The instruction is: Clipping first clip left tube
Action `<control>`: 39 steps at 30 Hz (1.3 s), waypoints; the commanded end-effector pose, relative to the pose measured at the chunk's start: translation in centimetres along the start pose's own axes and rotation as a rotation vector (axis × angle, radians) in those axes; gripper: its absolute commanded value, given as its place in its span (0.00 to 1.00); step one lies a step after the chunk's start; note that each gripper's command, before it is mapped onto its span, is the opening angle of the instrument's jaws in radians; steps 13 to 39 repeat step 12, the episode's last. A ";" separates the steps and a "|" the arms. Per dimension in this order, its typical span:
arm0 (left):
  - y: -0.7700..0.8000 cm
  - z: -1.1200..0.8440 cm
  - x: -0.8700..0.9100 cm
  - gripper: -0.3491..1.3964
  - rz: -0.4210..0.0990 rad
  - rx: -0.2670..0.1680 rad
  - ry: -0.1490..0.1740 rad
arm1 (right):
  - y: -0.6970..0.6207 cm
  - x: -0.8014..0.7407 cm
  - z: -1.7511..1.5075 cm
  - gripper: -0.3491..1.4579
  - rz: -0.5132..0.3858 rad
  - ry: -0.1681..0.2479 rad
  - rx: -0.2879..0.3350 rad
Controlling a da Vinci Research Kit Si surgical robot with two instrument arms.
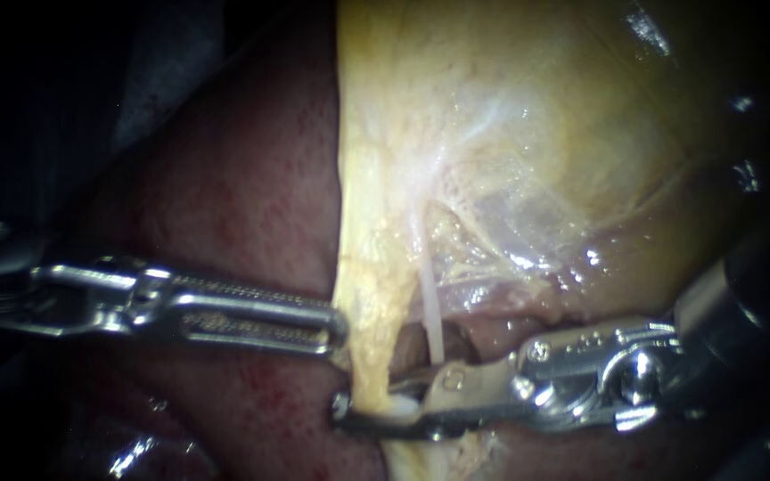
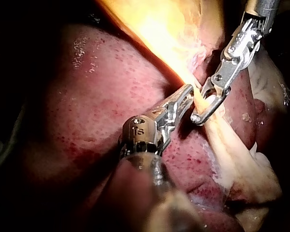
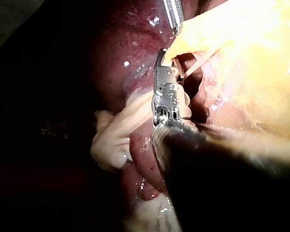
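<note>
Straddles the left tube (image 1: 363,338), low beside the liver (image 1: 242,205), with right tool (image 1: 369,399) spread. Could clip only part of it, or nip liver, if closed before tips pass fully across.

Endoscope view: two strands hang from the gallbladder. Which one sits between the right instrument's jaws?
The thick yellow left tube, between the right instrument's open jaws; the thin pale tube lies outside them.
</note>
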 end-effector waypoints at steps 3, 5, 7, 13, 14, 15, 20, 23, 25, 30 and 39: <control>0.00 0.00 0.00 0.00 0.000 0.000 0.000 | 0.00 0.00 0.00 0.09 -0.001 0.000 0.000; 0.00 0.01 0.00 0.00 0.000 0.000 0.000 | 0.00 0.00 0.00 0.09 -0.001 0.000 0.000; 0.01 0.02 -0.01 0.00 0.000 -0.001 0.000 | 0.00 0.00 0.00 0.09 -0.001 0.000 0.001; 0.01 0.02 -0.01 0.00 0.000 -0.004 -0.002 | 0.00 0.00 0.00 0.10 -0.001 0.000 0.001; 0.01 0.02 -0.01 0.00 0.000 -0.004 -0.002 | 0.00 0.00 0.00 0.10 -0.001 0.000 0.001; 0.01 0.02 -0.01 0.00 0.000 -0.004 -0.002 | 0.00 0.00 0.00 0.10 -0.001 0.000 0.001; 0.01 0.02 -0.01 0.00 0.000 -0.004 -0.002 | 0.00 0.00 0.00 0.10 -0.001 0.000 0.001; 0.01 0.02 -0.01 0.00 0.000 -0.004 -0.002 | 0.00 0.00 0.00 0.10 -0.001 0.000 0.001; 0.01 0.02 -0.01 0.00 0.000 -0.004 -0.002 | 0.00 0.00 0.00 0.10 -0.001 0.000 0.001; 0.01 0.02 -0.01 0.00 0.000 -0.004 -0.002 | 0.00 0.00 0.00 0.10 -0.001 0.000 0.001; 0.01 0.02 -0.01 0.00 0.000 -0.004 -0.002 | 0.00 0.00 0.00 0.10 -0.001 0.000 0.001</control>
